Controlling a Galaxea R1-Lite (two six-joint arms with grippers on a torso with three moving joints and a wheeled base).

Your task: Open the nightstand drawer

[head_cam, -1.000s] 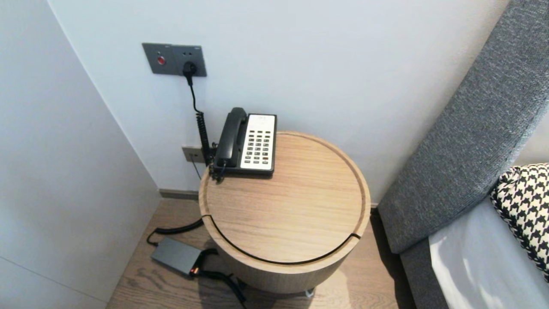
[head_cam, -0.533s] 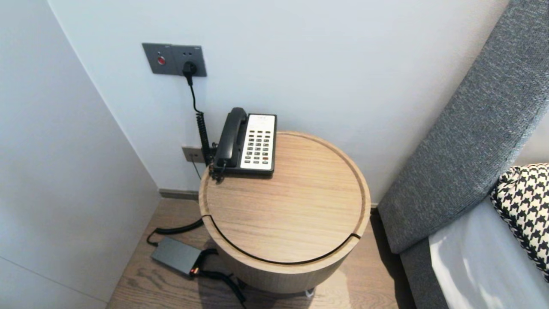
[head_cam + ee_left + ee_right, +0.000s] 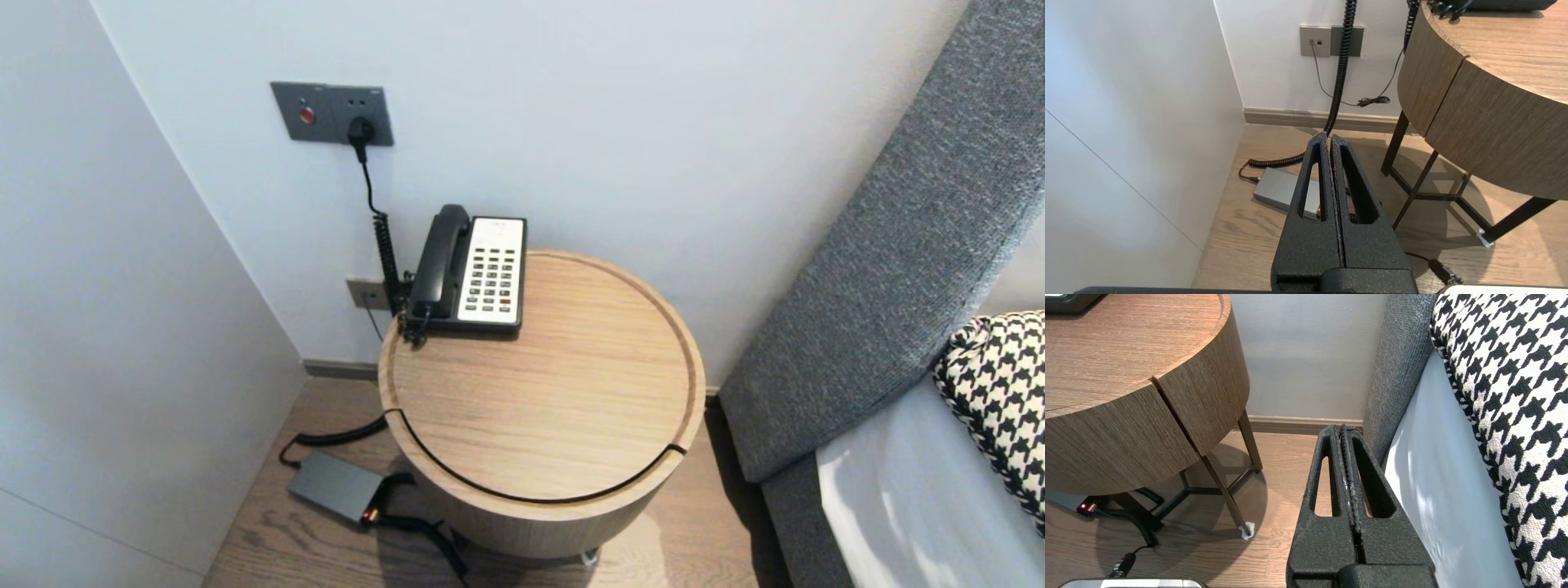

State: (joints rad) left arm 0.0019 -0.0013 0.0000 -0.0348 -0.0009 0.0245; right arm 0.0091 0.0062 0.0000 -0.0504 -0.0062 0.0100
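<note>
Both grippers held well above floor, fingers pressed together, holding nothing. Of these, left gripper (image 3: 1329,136) is held in front of round table (image 3: 1474,122) and grey power adapter (image 3: 1278,188), apparently not touching it; right gripper (image 3: 1342,428) is in front of the gap between table and bed (image 3: 1437,498). Telephone (image 3: 473,269) on table's rear left edge, handset on cradle.

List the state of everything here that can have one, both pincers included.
Left pincer: shut, empty, held up in front of the round wooden side table.
Right pincer: shut, empty, in front of the gap between that table and the grey upholstered bed.
Black handset: resting on the black-and-white desk telephone.
Black plug: seated in the grey wall socket.
Grey power adapter box: on the floor, red light lit.
Table's curved front panel: closed flush.
</note>
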